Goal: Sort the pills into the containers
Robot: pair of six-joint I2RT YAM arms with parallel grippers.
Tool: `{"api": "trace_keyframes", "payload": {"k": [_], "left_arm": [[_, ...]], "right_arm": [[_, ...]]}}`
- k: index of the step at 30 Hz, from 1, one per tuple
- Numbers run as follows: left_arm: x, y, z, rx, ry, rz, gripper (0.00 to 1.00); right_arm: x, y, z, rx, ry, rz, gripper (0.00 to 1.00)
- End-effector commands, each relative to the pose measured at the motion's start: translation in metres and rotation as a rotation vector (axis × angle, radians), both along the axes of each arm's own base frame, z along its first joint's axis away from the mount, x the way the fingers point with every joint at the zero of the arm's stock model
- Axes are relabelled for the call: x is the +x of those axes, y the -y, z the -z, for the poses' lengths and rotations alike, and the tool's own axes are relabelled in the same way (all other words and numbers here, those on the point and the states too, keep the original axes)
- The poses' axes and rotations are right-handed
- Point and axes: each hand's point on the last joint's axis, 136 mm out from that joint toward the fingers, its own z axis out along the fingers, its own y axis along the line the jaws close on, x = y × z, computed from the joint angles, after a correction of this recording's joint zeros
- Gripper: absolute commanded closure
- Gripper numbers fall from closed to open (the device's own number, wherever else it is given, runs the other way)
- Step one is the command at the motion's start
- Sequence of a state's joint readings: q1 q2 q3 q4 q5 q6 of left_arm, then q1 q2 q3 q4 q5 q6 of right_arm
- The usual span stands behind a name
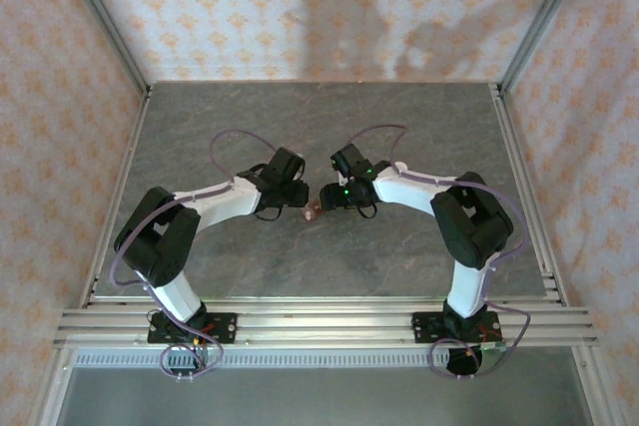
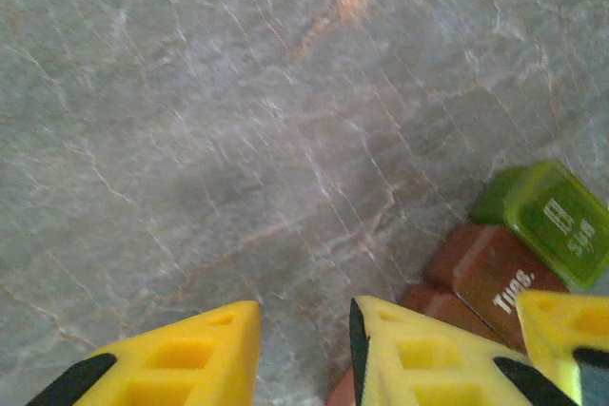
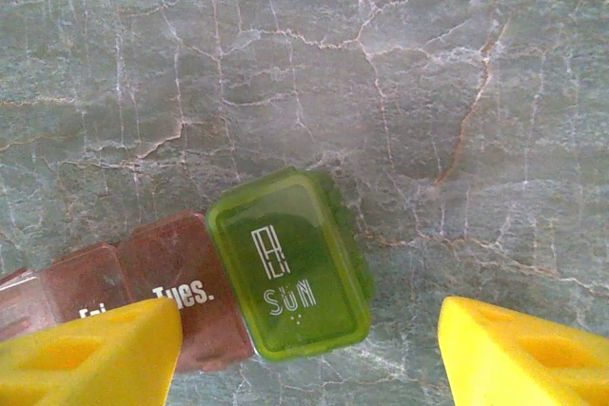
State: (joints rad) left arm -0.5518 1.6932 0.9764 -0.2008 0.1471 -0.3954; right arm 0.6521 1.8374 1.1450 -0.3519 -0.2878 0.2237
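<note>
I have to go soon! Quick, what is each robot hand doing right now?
Left gripper: part open, nothing seen between its jaws.
Right gripper: open, holding nothing; the green end of the brownish-red plastic pill strip sits between its jaws.

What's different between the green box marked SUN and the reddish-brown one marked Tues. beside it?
The green compartment is bright lime; the Tues. compartment is dark reddish-brown. The green one carries a symbol above SUN; the Tues. one only its word. The green one ends the row; the Tues. one has neighbours on both sides. Both have white lettering.
</note>
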Motion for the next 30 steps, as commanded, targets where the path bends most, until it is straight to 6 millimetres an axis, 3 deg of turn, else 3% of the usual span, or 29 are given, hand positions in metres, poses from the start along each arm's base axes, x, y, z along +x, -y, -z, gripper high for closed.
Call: {"api": "trace_keyframes", "payload": {"k": [1, 23, 30], "left_arm": [[-0.008, 0.004, -0.002, -0.013, -0.002, 0.007, 0.69], [-0.032, 0.006, 0.010, 0.068, -0.014, 0.054, 0.70], [-0.038, 0.004, 0.005, 0.130, 0.016, 0.075, 0.70]], "right_arm": [[0.001, 0.006, 0.012, -0.058, -0.010, 0.021, 0.29], [0.002, 0.007, 0.015, -0.068, -0.025, 0.041, 0.29], [0.003, 0.006, 0.014, -0.065, -0.025, 0.045, 0.29]]}}
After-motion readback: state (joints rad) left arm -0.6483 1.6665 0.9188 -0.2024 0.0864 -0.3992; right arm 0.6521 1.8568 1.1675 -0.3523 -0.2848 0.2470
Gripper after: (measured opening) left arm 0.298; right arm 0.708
